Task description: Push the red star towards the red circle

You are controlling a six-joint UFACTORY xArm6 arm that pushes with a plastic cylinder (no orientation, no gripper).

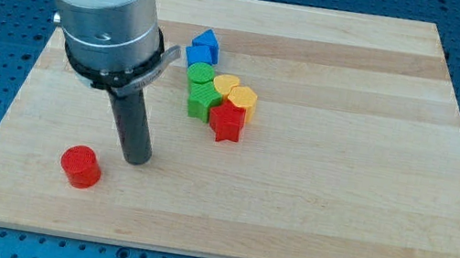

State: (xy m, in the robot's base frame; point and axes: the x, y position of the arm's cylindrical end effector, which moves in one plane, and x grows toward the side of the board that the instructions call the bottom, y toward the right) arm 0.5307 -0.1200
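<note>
The red star (227,122) is small and bright, touching the yellow block (241,100) and green block (203,102) in the cluster. My tip (137,161), a plain rod without jaws, stands well apart at the star's lower left, near the red circle (80,166).

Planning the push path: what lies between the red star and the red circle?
In the camera view, only my tip stands near that line, beside the red circle; the board toward the red star is otherwise bare.

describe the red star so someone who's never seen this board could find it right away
On the wooden board, find the tight cluster of blocks just left of centre. The red star sits at that cluster's bottom edge, below the yellow blocks and right of the green blocks; it is the cluster's only red piece.
</note>
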